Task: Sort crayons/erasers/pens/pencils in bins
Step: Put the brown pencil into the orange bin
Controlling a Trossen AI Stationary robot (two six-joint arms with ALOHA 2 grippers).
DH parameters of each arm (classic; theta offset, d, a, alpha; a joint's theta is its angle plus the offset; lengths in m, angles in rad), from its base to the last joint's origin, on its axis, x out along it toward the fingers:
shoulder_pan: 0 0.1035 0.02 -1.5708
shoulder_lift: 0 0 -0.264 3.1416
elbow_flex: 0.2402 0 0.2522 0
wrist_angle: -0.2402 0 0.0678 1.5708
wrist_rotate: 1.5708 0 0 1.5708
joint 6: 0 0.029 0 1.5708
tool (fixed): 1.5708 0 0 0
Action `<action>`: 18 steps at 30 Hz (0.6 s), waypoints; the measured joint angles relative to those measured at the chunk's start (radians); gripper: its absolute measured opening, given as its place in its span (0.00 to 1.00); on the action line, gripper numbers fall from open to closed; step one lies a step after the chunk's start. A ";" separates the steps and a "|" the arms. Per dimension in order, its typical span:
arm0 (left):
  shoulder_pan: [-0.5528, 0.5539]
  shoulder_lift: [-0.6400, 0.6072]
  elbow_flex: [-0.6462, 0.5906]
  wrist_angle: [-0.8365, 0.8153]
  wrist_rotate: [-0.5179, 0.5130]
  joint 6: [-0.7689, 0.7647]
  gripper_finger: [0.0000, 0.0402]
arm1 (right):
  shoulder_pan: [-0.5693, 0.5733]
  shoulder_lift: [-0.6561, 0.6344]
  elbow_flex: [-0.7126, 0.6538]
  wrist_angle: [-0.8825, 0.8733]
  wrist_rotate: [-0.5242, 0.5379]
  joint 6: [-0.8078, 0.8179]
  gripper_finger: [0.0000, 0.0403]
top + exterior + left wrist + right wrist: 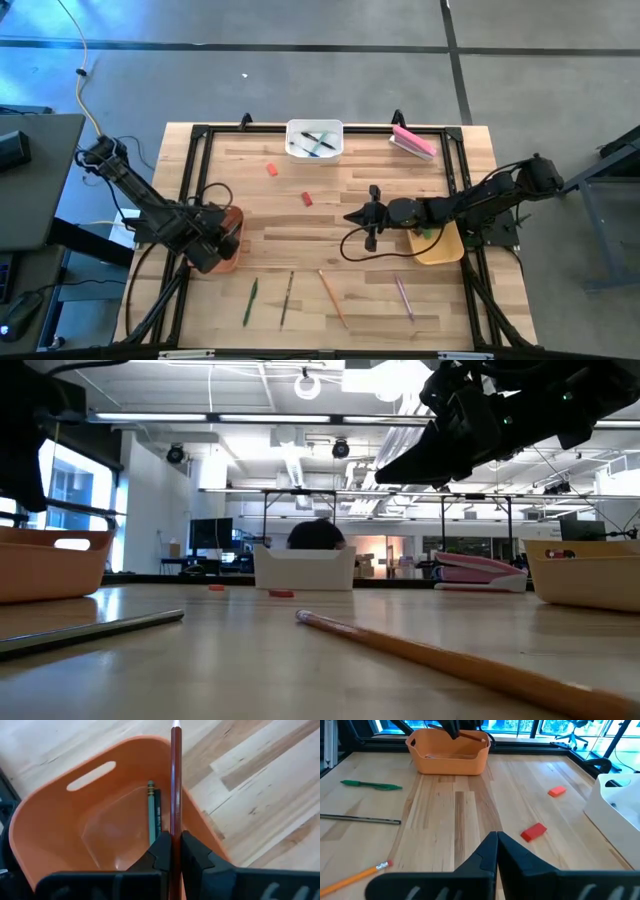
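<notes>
My left gripper [171,851] hovers over the orange-brown bin [60,815] at the table's left [228,240], shut on a brown pencil [176,780]. A green pencil [150,812] and a dark stick lie on that bin's floor. My right gripper [496,851] is shut and empty above mid-table [370,228], next to the mustard bin [440,245]. Several pens and pencils lie along the near edge: green [250,300], dark [287,298], orange [332,297], pinkish [403,298]. Two red pieces [271,170] [307,199] rest on the wood. The white bin [315,140] holds pens. My left gripper pinches the brown pencil's shaft [175,832] between its two fingers, coming from above the bin. The pencil is lifted clear and runs out past the fingers across the bin's opening. Its pale tip [176,725] shows beyond the bin's rim.
A pink stapler [413,142] sits at the far right, apart from the white bin. A black frame rail [200,135] runs around the table. Bare wood lies between the red pieces and the near pens and pencils. In the low view the orange pencil [450,655] lies close in front.
</notes>
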 joint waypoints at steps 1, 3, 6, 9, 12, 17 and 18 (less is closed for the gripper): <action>-0.004 0.010 0.000 0.001 0.003 -0.009 0.01 | 0.000 0.000 0.000 0.000 0.000 0.000 0.00; -0.018 0.027 0.000 0.001 0.002 -0.034 0.01 | 0.000 0.000 0.000 0.002 0.000 0.000 0.00; -0.043 0.064 0.000 0.018 0.003 -0.068 0.01 | 0.000 0.000 0.000 0.006 0.000 -0.001 0.00; -0.071 0.096 0.000 0.031 0.008 -0.120 0.01 | 0.000 0.000 0.000 0.006 -0.003 -0.004 0.00; -0.108 0.123 0.000 0.026 0.010 -0.198 0.01 | 0.000 0.000 0.000 0.007 -0.013 -0.004 0.00; -0.157 0.165 0.000 0.024 0.029 -0.300 0.01 | 0.000 0.000 0.000 0.007 -0.016 -0.004 0.00; -0.167 0.178 0.000 0.023 0.037 -0.314 0.01 | 0.000 0.000 0.000 0.007 -0.016 -0.004 0.00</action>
